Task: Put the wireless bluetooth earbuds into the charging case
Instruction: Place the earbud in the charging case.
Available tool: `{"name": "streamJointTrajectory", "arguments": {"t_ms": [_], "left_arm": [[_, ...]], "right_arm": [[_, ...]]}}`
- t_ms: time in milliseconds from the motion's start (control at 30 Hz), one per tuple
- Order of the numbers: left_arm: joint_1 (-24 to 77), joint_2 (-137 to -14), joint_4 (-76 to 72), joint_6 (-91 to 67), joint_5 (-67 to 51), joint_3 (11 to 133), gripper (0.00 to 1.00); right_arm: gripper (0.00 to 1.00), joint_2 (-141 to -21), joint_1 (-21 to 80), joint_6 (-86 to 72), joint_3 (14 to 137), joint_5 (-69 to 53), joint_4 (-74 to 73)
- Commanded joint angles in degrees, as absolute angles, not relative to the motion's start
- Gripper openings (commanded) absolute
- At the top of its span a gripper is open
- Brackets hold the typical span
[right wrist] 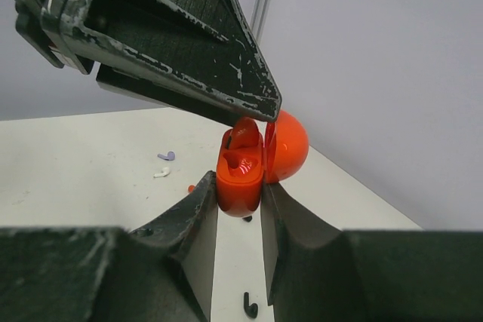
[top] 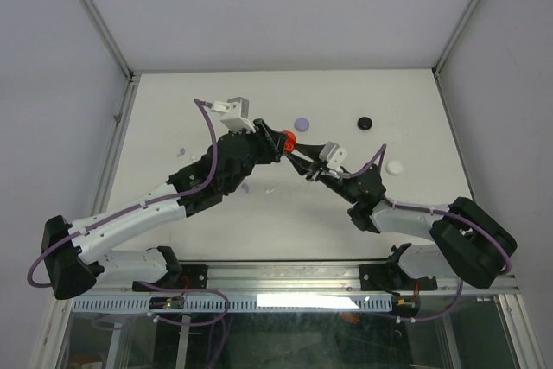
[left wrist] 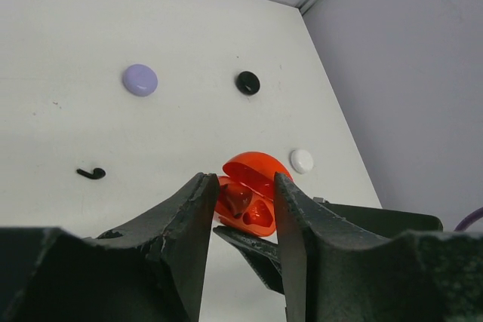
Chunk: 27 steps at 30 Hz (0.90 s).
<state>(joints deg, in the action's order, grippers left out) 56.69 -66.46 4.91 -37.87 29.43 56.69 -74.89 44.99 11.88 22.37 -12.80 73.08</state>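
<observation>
My right gripper (right wrist: 239,195) is shut on the base of a red round charging case (right wrist: 241,179), holding it above the table with its lid (right wrist: 287,146) swung open. One red earbud (right wrist: 243,139) sits partly in the case's left socket; the other socket is empty. My left gripper (left wrist: 240,183) hovers right at the open case (left wrist: 249,190), jaws apart, holding nothing. From above, both grippers meet at the case (top: 289,138). Loose earbuds lie on the table: lilac (right wrist: 167,156), white (right wrist: 161,173), black (right wrist: 250,307), and another black one (left wrist: 92,173).
Three closed round cases lie on the white table: lilac (top: 301,122), black (top: 366,123) and white (top: 395,167). A small red piece (right wrist: 192,187) lies near the white earbud. Grey walls enclose the table at the back and sides.
</observation>
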Motion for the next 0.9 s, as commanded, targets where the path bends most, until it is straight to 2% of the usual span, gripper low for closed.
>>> {"name": "streamJointTrajectory", "arguments": {"t_ms": [0, 433, 700, 867], "left_arm": [[57.2, -64.7, 6.2, -37.0, 32.7, 59.0, 0.4], [55.0, -61.6, 14.9, -34.2, 34.8, 60.5, 0.53], [37.9, -61.9, 19.5, -34.8, 22.7, 55.1, 0.57], [29.3, -66.3, 19.8, -32.3, 17.4, 54.0, 0.59]], "right_arm": [[0.0, -74.1, 45.3, 11.6, 22.2, -11.4, 78.9], [0.0, -72.4, 45.2, 11.4, 19.6, -7.4, 78.5], [0.0, -69.1, 45.3, 10.5, 17.0, -5.4, 74.2], [0.0, -67.0, 45.2, 10.5, 15.9, -5.2, 71.0]]}}
